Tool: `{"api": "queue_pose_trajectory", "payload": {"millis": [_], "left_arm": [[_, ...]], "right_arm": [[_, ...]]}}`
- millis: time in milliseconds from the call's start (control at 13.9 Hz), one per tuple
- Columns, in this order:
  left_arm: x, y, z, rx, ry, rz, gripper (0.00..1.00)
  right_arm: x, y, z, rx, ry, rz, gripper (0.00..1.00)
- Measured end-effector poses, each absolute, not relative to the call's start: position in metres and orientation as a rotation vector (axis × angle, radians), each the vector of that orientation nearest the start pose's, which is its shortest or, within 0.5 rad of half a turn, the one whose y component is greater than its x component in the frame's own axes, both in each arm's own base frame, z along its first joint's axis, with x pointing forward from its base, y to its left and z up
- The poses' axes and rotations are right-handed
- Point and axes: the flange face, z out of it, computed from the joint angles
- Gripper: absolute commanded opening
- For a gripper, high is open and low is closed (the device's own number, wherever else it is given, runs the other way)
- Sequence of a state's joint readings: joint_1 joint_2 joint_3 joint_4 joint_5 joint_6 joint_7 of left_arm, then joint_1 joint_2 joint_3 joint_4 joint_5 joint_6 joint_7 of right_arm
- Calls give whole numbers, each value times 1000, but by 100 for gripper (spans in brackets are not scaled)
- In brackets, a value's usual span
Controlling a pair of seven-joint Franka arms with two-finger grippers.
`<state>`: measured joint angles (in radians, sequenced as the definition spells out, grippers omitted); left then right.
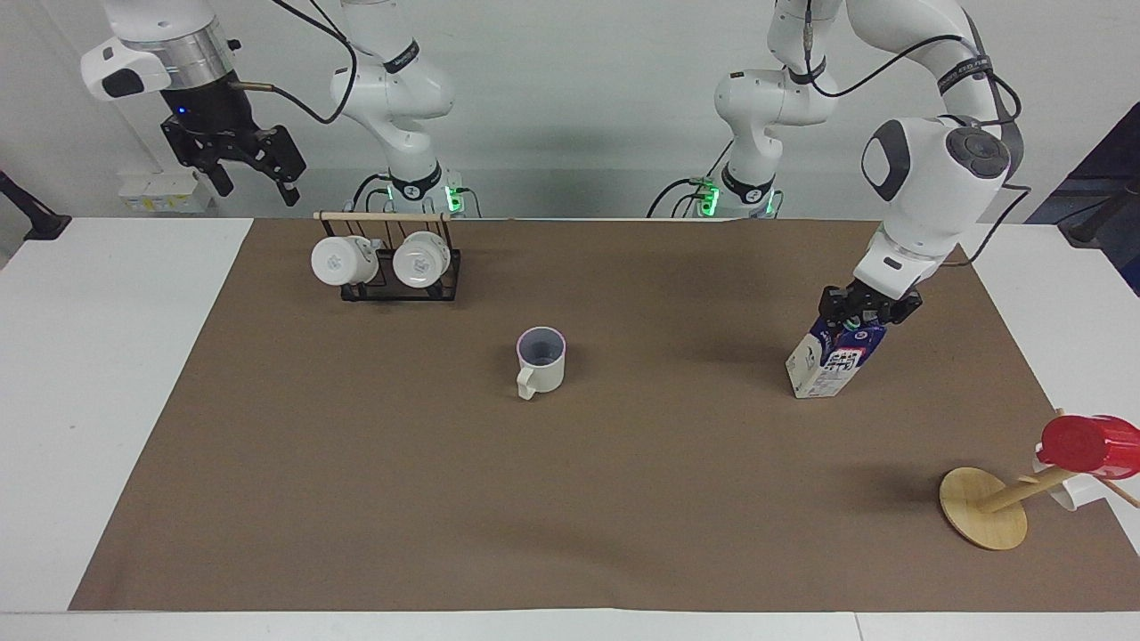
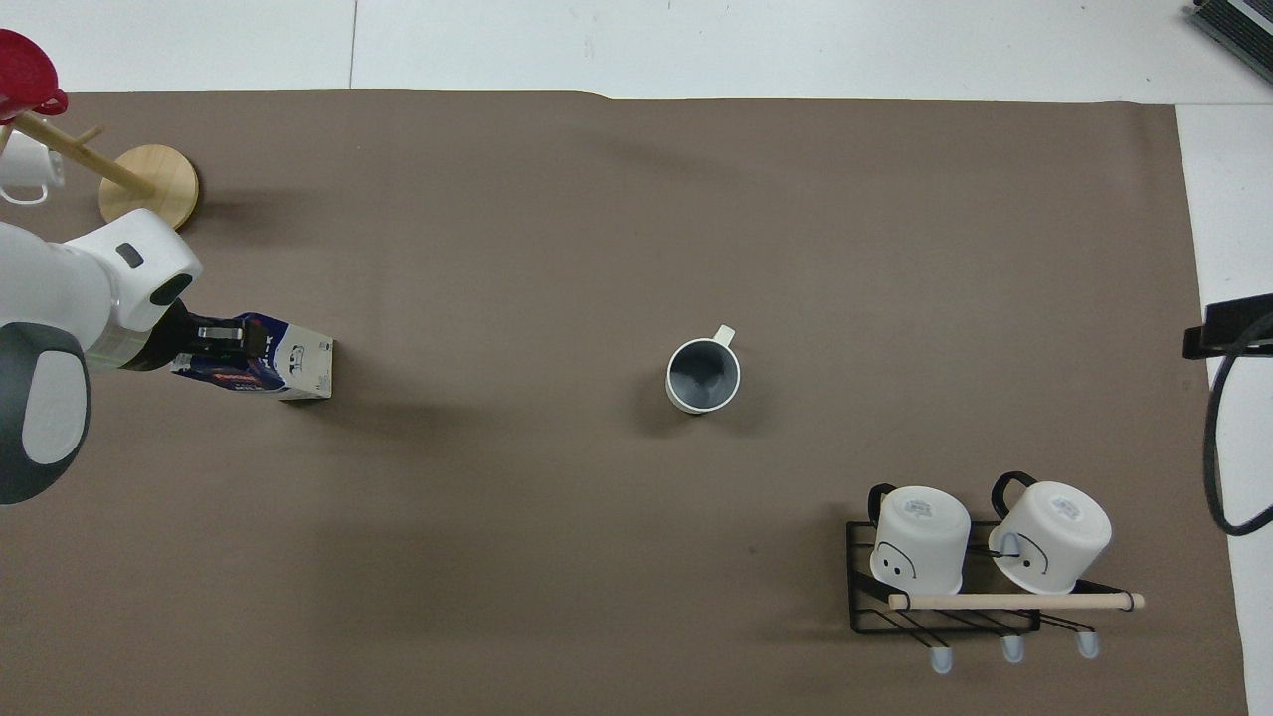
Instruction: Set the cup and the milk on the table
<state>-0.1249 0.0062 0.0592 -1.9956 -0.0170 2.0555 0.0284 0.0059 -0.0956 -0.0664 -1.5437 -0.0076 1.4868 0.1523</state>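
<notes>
The cream-beige cup (image 1: 541,361) stands upright on the brown mat (image 1: 570,481) of the white table (image 1: 107,374), near the mat's middle, handle pointing away from the robots; it also shows in the overhead view (image 2: 703,375). The blue and white milk (image 1: 833,361) stands tilted on the mat toward the left arm's end, its base touching the mat. My left gripper (image 1: 862,313) is shut on the milk's top (image 2: 273,360). My right gripper (image 1: 236,169) is open and empty, raised high over the table's edge by the rack.
A black wire rack (image 1: 392,267) with two white mugs stands nearer to the robots than the cup, toward the right arm's end. A wooden mug tree (image 1: 984,507) with a red cup (image 1: 1088,443) stands at the mat's corner farther from the robots than the milk.
</notes>
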Motion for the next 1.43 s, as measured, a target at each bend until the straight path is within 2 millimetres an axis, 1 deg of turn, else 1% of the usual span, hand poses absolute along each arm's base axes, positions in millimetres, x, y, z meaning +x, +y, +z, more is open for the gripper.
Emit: {"api": "queue_pose_trajectory", "payload": {"millis": [143,215,287,430,646,789,932,1076,1363,1435], "left_arm": [[559,-46,470,-3154,152,-103,44],[558,-57,475,-3155,153,-111,44],[556,-73,479,-3158,155,-121,44],[550,-113,484,-3164,159,-134,44],[538,-176,493,-3175,191,-162,45],[527,-219,504,-3188,190,-190,45],[517,-256,508,-3198,192,-200,45],[510,-292,500,-3206,155,-183,45],[512,-363,470,-3212,116,-164,46],[511,-375,464,-3213,111,-162,46]], "right_arm": [[514,-31,681,-3125,324,-60,100],[514,-30,681,-3131,315,-59,100],[512,-31,682,-3138,314,-43,100],[508,-33,684,-3143,300,-9,100],[507,-35,684,-3153,199,-2,100],[507,-36,683,-3155,181,2,100],[507,-35,682,-3155,178,4,100],[507,-35,681,-3155,177,8,100],[507,-35,680,-3155,176,11,100],[507,-35,680,-3155,176,12,100]]}}
